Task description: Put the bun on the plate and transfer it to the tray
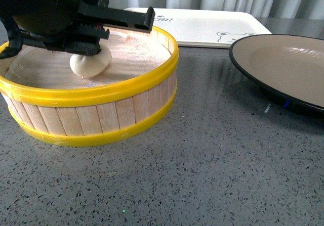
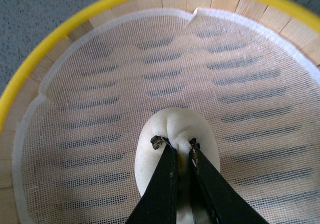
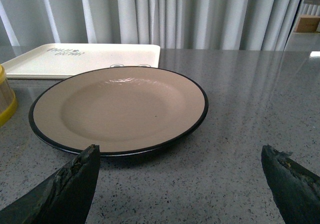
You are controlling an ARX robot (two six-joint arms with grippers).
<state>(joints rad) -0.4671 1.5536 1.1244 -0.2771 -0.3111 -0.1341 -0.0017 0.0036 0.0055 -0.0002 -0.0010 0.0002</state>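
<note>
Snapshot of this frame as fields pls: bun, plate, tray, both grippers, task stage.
bun: inside the steamer basket, over its mesh liner; resting or lifted, cannot tell
left gripper: shut on the bun's twisted top
right gripper: open, holding nothing, facing the plate
plate: on the table, empty
tray: beyond the plate, nothing on the part in view
stage: bun not yet on plate
</note>
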